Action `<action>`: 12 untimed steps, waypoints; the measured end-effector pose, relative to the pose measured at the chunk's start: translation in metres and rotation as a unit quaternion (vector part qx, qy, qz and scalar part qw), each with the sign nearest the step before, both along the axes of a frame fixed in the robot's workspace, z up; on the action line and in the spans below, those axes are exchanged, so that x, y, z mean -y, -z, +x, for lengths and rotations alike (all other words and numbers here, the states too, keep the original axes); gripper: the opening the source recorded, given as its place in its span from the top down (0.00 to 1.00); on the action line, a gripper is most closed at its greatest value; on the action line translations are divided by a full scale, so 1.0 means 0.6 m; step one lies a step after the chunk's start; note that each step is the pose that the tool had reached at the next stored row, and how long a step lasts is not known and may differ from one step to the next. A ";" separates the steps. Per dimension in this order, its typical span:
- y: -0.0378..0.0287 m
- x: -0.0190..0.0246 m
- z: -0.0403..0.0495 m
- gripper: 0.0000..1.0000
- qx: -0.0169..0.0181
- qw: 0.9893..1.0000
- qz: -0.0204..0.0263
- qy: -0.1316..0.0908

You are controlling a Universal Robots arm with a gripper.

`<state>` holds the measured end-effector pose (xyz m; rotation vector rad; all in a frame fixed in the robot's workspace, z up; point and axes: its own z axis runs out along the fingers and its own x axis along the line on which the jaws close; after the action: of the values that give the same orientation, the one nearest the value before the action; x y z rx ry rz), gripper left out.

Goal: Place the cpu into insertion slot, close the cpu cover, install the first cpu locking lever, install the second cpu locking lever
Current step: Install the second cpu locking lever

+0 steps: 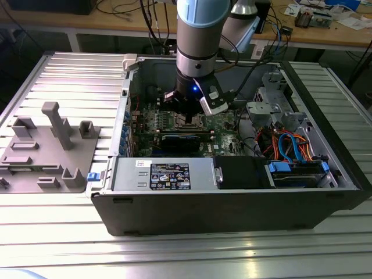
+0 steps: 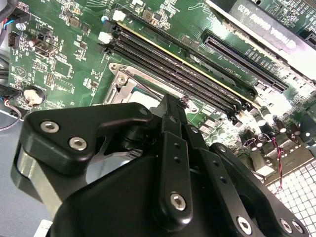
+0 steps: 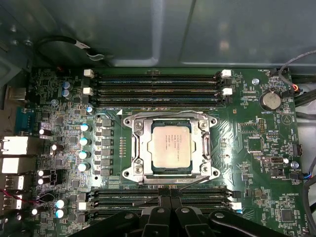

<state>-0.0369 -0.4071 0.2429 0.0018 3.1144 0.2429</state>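
One cpu [image 3: 171, 145] sits under one cpu cover [image 3: 142, 148].

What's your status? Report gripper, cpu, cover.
Gripper low over the board, at the socket's edge. Cpu seated in slot, cover down around it. Nothing else on the socket.

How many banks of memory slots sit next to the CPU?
2: one bank between the cpu and the case wall, the other between it and the tool, partly hidden by it.
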 end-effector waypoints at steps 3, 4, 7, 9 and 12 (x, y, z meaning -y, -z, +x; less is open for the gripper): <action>0.000 0.0000 0.000 0.89 0.000 1.000 0.000 0.000; 0.000 0.0000 0.000 0.89 0.000 1.000 0.000 0.000; 0.000 -0.0001 0.000 0.89 0.000 1.000 0.000 0.000; 0.000 0.0008 0.000 0.89 0.000 1.000 0.004 0.000; 0.000 0.0028 0.000 0.89 0.000 1.000 0.014 0.000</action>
<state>-0.0369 -0.4087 0.2427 0.0021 3.1106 0.2868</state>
